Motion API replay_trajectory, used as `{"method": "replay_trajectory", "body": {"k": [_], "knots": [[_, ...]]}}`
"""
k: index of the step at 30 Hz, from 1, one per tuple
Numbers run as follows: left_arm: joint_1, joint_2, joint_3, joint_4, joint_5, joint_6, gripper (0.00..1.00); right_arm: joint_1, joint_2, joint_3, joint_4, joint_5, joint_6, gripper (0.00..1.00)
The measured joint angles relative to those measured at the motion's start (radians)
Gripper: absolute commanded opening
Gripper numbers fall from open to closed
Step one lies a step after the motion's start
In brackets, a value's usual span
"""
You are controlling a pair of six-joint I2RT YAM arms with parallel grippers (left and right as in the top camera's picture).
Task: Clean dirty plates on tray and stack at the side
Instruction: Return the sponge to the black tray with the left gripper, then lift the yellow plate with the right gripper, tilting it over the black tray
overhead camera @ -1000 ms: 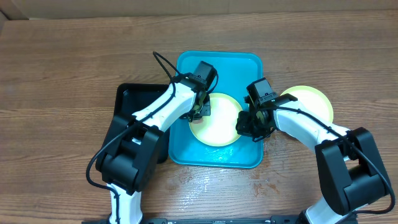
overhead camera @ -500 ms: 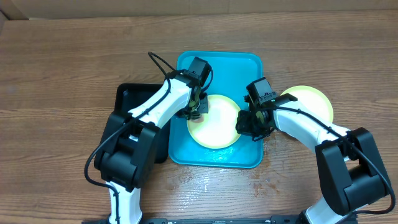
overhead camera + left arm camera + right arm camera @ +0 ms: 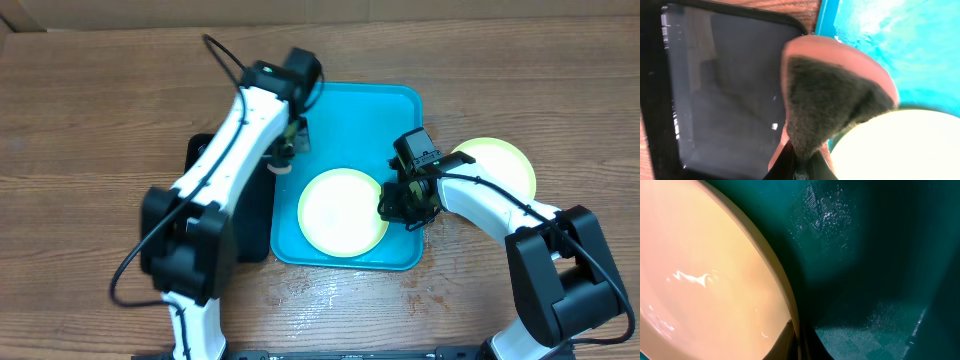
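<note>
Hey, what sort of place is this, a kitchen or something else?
Probably a robot lab bench, not a kitchen: two robot arms work over a wood-grain table, the left gripper holding a sponge, with a yellow-green plate in a turquoise tray beside a black bin.

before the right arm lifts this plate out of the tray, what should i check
1. Sponge clear of the yellow-green plate: ok, left claw holds it by the black bin's edge.
2. Right claw shut on the plate's rim: ok.
3. Plate face free of smudges: ok, none visible.
4. Stacked plate on the table bare on top: ok.
5. Plate dry: cannot tell.
</note>
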State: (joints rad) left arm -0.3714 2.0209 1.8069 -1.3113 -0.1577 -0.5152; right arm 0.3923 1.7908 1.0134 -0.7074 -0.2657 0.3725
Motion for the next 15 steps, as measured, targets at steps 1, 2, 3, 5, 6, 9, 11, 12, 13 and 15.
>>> {"method": "replay_trajectory", "body": {"k": [1, 2, 3, 5, 6, 9, 11, 12, 13, 15], "knots": [[0.017, -0.032, 0.004, -0.019, 0.016, 0.010, 0.04, 0.000, 0.000, 0.000, 0.000, 0.000, 0.000, 0.04], [0.027, -0.051, 0.006, -0.032, 0.023, 0.015, 0.04, 0.000, 0.000, 0.000, 0.000, 0.000, -0.002, 0.04], [0.045, -0.081, 0.008, -0.055, 0.031, 0.022, 0.04, 0.000, 0.000, 0.000, 0.000, 0.000, -0.003, 0.04], [0.087, -0.136, 0.017, -0.106, 0.039, 0.040, 0.04, 0.000, 0.000, 0.000, 0.000, 0.003, -0.003, 0.04], [0.090, -0.140, 0.018, -0.112, 0.040, 0.041, 0.04, 0.000, 0.000, 0.000, 0.000, 0.004, -0.003, 0.04], [0.154, -0.181, 0.001, -0.135, 0.041, 0.061, 0.04, 0.000, 0.000, 0.000, 0.001, 0.012, 0.005, 0.04], [0.174, -0.186, -0.068, -0.091, 0.041, 0.071, 0.04, 0.001, 0.000, 0.000, 0.002, 0.014, 0.009, 0.04], [0.177, -0.186, -0.122, -0.050, 0.042, 0.074, 0.04, 0.001, 0.000, 0.000, 0.003, 0.016, 0.013, 0.04], [0.178, -0.185, -0.185, -0.003, 0.046, 0.075, 0.05, 0.001, 0.000, 0.000, 0.003, 0.018, 0.014, 0.04], [0.177, -0.179, -0.294, 0.073, 0.054, 0.078, 0.04, 0.001, 0.000, 0.000, 0.003, 0.019, 0.016, 0.04]]}}
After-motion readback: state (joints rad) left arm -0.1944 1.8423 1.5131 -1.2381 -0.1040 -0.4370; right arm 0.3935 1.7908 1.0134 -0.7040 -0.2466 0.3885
